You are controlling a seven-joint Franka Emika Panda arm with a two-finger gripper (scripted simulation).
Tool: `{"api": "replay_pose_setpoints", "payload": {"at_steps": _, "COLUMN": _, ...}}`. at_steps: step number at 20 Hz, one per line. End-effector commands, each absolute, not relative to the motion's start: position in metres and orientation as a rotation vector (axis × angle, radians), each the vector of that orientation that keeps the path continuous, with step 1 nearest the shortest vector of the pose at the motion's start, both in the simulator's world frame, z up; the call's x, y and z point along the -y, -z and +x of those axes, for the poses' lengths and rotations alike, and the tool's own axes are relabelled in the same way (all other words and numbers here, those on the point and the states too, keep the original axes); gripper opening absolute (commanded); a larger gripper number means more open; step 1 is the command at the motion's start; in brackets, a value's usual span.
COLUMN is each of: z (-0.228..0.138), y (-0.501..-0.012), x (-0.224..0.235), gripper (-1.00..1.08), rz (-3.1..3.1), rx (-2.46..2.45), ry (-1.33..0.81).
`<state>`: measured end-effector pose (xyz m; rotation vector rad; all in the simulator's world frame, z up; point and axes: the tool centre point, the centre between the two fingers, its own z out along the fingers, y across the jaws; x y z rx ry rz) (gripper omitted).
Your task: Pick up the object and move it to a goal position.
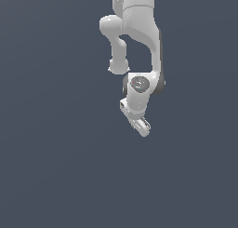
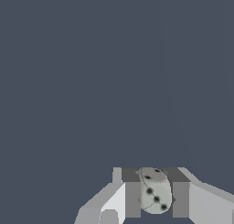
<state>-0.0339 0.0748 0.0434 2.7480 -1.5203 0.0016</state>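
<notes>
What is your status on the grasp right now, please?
Gripper shut on small white die with black pips. Die held between fingers. No obstruction visible.

Your arm (image 1: 139,31) hangs down from the top of the exterior view, bent at the elbow, with the wrist (image 1: 139,85) turned so the gripper (image 1: 142,126) points down and slightly toward the exterior view's right. In the wrist view, your gripper (image 2: 155,195) has both fingers (image 2: 132,198) pressed against a small pale spotted object (image 2: 155,193), gripping it on either side.
</notes>
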Motion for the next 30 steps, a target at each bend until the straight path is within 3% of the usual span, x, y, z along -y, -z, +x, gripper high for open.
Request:
{"api": "replay_pose_setpoints", "payload": {"at_steps": 1, "z": -0.019, "y": -0.052, "x": -0.086, "gripper": -1.0, "rz": 2.748, "rx": 1.52, "ry": -0.002}}
{"api": "replay_pose_setpoints", "payload": {"at_steps": 15, "z": 0.057, "y": -0.09, "x": -0.14, "gripper": -1.0, "rz": 2.748, "rx": 1.519, "ry": -0.002}}
{"api": "replay_pose_setpoints", "payload": {"at_steps": 30, "z": 0.114, "y": -0.118, "x": -0.18, "gripper": -1.0, "rz": 2.749, "rx": 1.519, "ry": -0.001}}
